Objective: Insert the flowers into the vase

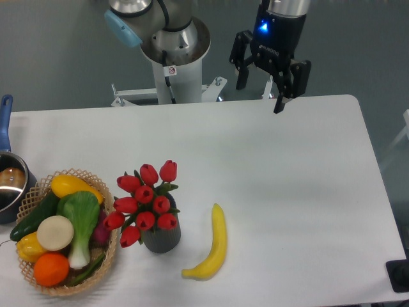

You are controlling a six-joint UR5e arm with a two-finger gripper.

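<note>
Gripper up over the table's far edge, fingers spread, nothing between them; arm above the wrist cut off by the frame top. Flowers sit in the vase, near-left on the table, well apart from the gripper. Blooms and leaves hide the vase mouth and most of its body; stems not visible. Banana lies just right of the vase, apart. Woven basket of vegetables to the left; pot cropped at the left edge.
</note>
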